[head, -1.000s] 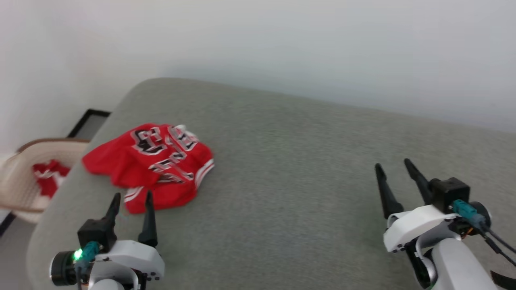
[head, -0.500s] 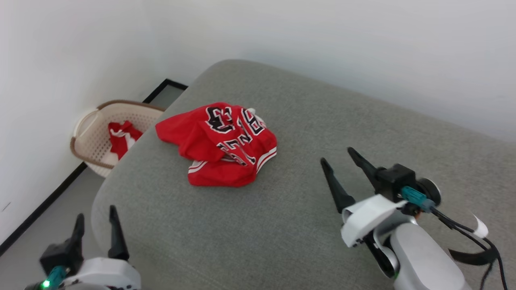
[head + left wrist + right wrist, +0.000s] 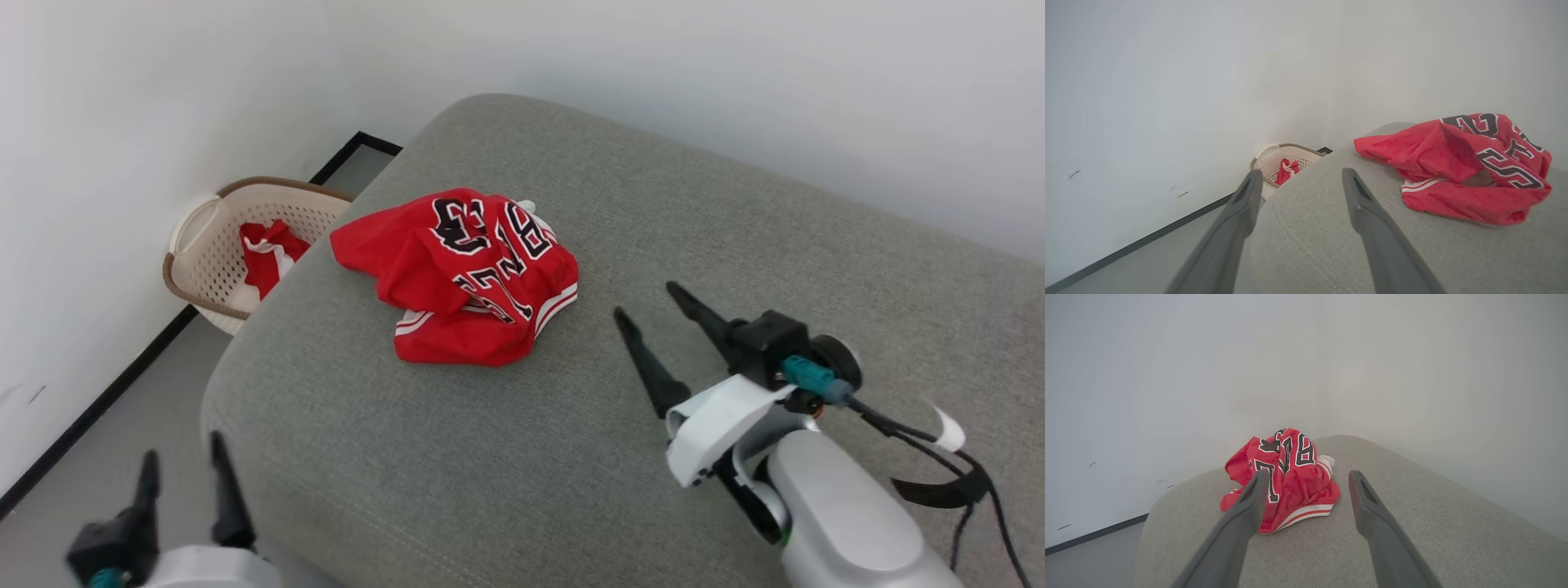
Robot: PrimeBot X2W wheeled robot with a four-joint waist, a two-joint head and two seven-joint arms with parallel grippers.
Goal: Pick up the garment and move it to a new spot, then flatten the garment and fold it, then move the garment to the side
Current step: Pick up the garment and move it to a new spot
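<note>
The garment (image 3: 469,282) lies crumpled in a red heap with black white-outlined lettering and striped trim, near the far left corner of the grey cushion (image 3: 571,457). My right gripper (image 3: 649,298) hovers open over the cushion to the garment's right, fingers pointing toward it, nothing between them. In the right wrist view the garment (image 3: 1290,477) sits straight ahead past the open fingers. My left gripper (image 3: 184,457) stands open at the lower left, beyond the cushion's near left corner. The left wrist view has the garment (image 3: 1457,167) off to the right of its fingers.
A cream laundry basket (image 3: 216,253) with a brown rim stands on the floor in the wall corner left of the cushion, holding another red cloth (image 3: 269,253). White walls close the left and back sides. A black baseboard (image 3: 90,408) runs along the floor.
The head camera has swung, so the whole scene shifted right and the basket came fully into view. The garment lies as before. Both grippers stay open.
</note>
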